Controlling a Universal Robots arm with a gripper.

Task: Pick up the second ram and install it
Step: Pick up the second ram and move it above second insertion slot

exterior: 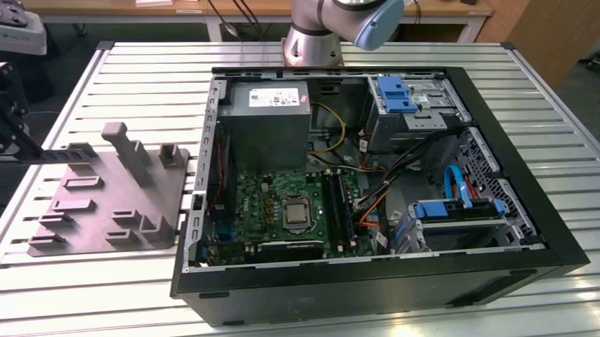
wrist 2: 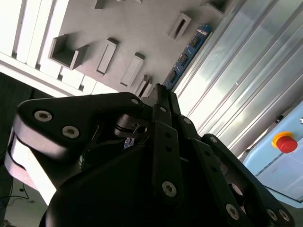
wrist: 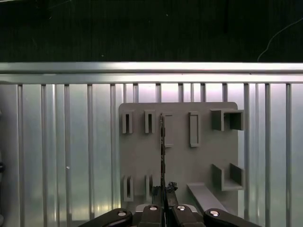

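Between the black metal fingers (wrist 2: 166,142), which are clenched on its near end, sits the second ram (wrist 2: 187,54), a long, narrow, flat dark green-blue circuit strip with black chips. It sticks straight out past the fingertips. In the first wrist view the strip (wrist: 163,146) is seen edge-on as a thin dark line running away from the fingers (wrist: 152,213).

Beyond the strip in both wrist views lies the flat grey plastic fixture plate (wrist: 180,161) with its raised rectangular slots and brackets. In the first wrist view the strip's far end lines up with one of the slots in the plate's farther row. Whether the strip touches the plate I cannot tell.

The plate rests on the ribbed silver aluminium worktop (wrist: 66,142). In the exterior view the plate (exterior: 103,210) lies towards the exterior view's left. Just beside it is the open black computer case (exterior: 375,288), which holds the large square green motherboard (exterior: 272,203) and the grey power-supply box (exterior: 267,123). The silver-grey robot arm (exterior: 328,28) rises behind the case.
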